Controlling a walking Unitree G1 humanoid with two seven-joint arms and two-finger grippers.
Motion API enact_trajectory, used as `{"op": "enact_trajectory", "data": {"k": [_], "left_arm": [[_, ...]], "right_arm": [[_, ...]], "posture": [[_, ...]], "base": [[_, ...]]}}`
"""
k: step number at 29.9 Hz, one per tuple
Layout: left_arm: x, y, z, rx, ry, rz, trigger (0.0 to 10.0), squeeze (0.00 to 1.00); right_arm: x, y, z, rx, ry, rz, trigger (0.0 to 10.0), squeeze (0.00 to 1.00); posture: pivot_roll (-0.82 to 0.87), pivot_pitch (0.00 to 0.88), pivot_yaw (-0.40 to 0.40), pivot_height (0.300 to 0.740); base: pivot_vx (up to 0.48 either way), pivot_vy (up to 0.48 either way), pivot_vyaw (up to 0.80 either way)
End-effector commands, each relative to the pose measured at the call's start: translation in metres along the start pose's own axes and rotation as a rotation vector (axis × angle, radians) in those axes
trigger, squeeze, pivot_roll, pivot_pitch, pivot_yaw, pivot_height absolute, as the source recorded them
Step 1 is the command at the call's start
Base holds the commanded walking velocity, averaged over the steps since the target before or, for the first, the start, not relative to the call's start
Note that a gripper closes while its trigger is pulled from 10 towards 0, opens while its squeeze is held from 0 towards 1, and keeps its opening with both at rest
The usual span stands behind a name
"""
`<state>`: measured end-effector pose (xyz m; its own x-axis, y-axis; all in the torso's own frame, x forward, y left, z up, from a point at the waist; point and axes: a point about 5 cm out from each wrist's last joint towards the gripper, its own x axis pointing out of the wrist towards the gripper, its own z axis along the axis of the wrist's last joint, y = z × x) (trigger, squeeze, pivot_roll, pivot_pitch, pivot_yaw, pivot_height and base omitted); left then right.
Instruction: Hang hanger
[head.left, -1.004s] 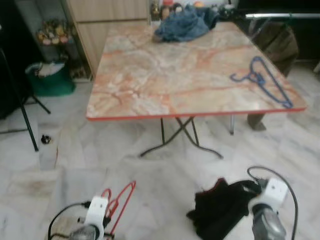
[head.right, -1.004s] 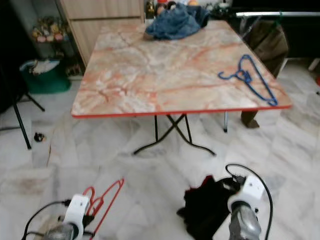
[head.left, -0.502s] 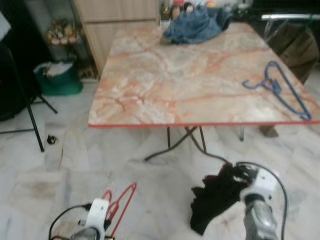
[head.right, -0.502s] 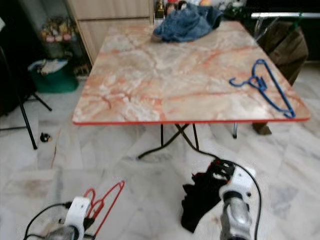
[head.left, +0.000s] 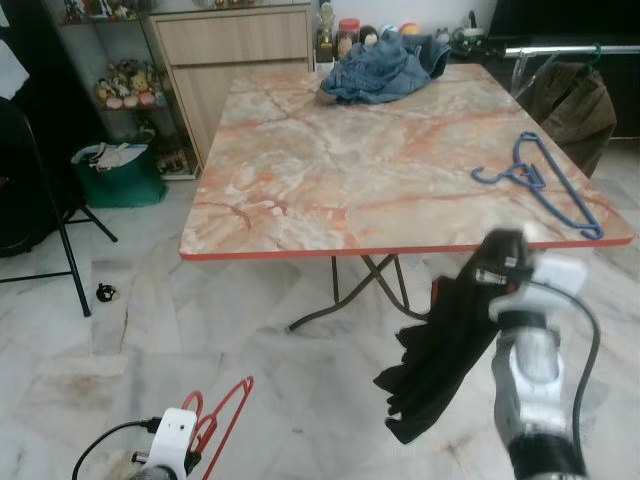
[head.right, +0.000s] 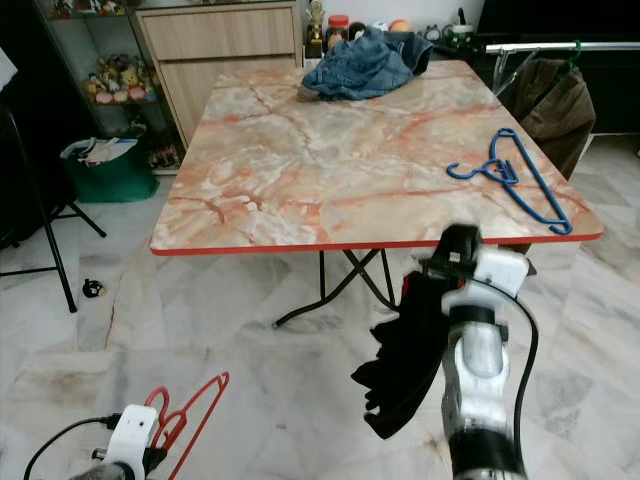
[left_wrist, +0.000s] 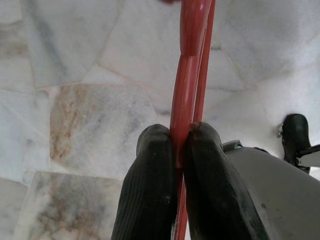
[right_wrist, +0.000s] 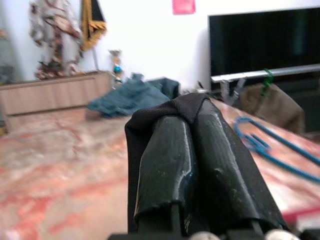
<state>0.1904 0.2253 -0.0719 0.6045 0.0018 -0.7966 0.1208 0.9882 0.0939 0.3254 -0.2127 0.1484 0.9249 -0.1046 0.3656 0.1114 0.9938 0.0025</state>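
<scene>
- Right gripper (right_wrist: 192, 117) raised above the near edge of the marble-topped table (head.left: 300, 160), fingers pressed together on a black garment (head.left: 440, 360) draped over the tips and hanging toward the floor.
- Left gripper (left_wrist: 181, 134) low over the marble floor (head.left: 300, 400), both fingers pinching the bar of a red hanger (head.left: 222, 415) between them.
- Blue hanger (head.left: 545, 185) flat on the table near its right-hand edge, well apart from both grippers.
- Blue denim clothing (head.left: 385, 68) heaped at the table's far end.
- Green basket (head.left: 120, 180) on the floor to the left, beside a wooden cabinet (head.left: 240, 45).
- Brown garment (head.right: 545, 105) hanging on a rail past the table, at right.
</scene>
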Motion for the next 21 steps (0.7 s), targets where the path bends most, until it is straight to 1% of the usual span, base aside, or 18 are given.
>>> {"op": "enact_trajectory", "data": {"k": [1,4,5,6,8,11,12,15,16,21], "left_arm": [[-0.001,-0.001,-0.005,0.004,0.004,0.006,10.0,0.00],[-0.002,-0.004,-0.010,0.000,0.007,0.009,10.0,0.00],[-0.002,-0.005,-0.010,-0.003,0.006,0.014,10.0,0.00],[-0.002,-0.005,-0.010,-0.004,0.005,0.015,10.0,0.00],[-0.002,-0.005,-0.010,-0.004,0.004,0.017,10.0,0.00],[-0.001,-0.002,-0.006,-0.002,0.004,0.023,10.0,0.00],[-0.001,0.002,-0.004,-0.003,0.002,0.028,10.0,0.00],[-0.001,0.007,-0.001,-0.004,0.000,0.034,10.0,0.00],[-0.001,0.009,0.001,-0.007,-0.002,0.039,10.0,0.00],[-0.001,0.009,0.003,-0.011,-0.005,0.038,10.0,0.00]], "right_arm": [[0.007,0.009,0.006,-0.002,-0.012,0.036,10.0,0.00],[0.020,0.016,0.014,-0.009,-0.017,0.041,10.0,0.00],[0.032,0.020,0.027,0.013,-0.040,0.033,10.0,0.00],[0.034,0.021,0.030,0.020,-0.046,0.031,10.0,0.00],[0.048,0.023,0.045,0.026,-0.090,0.038,10.0,0.00],[0.060,0.028,0.062,-0.001,-0.141,0.071,10.0,0.00],[0.064,0.031,0.069,-0.005,-0.162,0.085,10.0,0.00],[0.066,0.034,0.071,0.005,-0.160,0.092,10.0,0.00],[0.065,0.036,0.068,0.001,-0.148,0.098,10.0,0.00],[0.059,0.038,0.060,0.017,-0.120,0.097,10.0,0.00]], "posture": [[-0.02,0.008,0.033,0.740],[-0.02,0.016,0.035,0.740],[-0.01,0.025,0.037,0.740],[-0.01,0.025,0.037,0.740],[-0.01,0.032,0.041,0.740],[-0.02,0.034,0.041,0.740],[-0.02,0.034,0.040,0.740],[-0.02,0.035,0.040,0.740],[-0.01,0.037,0.037,0.740],[-0.01,0.039,0.039,0.740]], "base": [[0.000,0.000,0.00],[0.000,0.000,0.00],[0.000,0.000,0.00],[0.000,0.000,0.00],[0.000,0.000,0.00],[0.000,0.000,0.00],[0.000,0.000,0.00],[0.000,0.000,0.00],[0.000,0.000,0.00],[0.000,0.000,0.00]]}}
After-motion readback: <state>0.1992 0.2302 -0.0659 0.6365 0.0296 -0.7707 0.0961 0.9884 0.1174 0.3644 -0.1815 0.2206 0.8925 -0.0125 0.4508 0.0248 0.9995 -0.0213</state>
